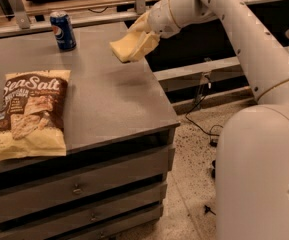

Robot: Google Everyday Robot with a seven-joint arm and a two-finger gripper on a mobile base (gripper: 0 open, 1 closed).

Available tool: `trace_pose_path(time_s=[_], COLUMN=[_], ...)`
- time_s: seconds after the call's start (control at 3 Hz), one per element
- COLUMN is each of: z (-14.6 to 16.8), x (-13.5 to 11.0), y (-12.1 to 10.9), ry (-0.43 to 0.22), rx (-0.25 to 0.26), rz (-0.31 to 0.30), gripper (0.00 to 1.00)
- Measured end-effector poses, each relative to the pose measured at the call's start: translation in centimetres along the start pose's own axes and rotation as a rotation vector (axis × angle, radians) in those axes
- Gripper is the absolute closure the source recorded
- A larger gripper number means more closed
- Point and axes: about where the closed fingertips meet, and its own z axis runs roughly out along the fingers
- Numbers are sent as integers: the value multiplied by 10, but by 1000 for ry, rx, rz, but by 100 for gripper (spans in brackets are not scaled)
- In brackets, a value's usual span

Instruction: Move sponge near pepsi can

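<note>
The pale yellow sponge (130, 46) hangs in the air above the far right part of the grey cabinet top (104, 94), tilted. My gripper (145, 33) is shut on the sponge's upper right end, at the end of the white arm that reaches in from the right. The dark blue pepsi can (63, 30) stands upright at the far edge of the top, left of the sponge and apart from it.
A brown-and-yellow "Sea Salt" chip bag (29, 114) lies flat on the near left of the top. Drawers (79, 189) run below the front edge. Cables (201, 124) lie on the speckled floor at right. A shelf rail runs behind the can.
</note>
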Motion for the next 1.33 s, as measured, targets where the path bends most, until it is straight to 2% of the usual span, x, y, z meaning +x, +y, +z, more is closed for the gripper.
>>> trace_pose_path(time_s=[0.33,0.67,1.0,1.33], z=[3,18,24,31], x=[2,5,7,8], y=[-5,-44,-65,-82], ry=[-6,6,14,38], rx=[20,125,185,269], rz=[-7,-5,31,102], gripper=[100,100,100,100])
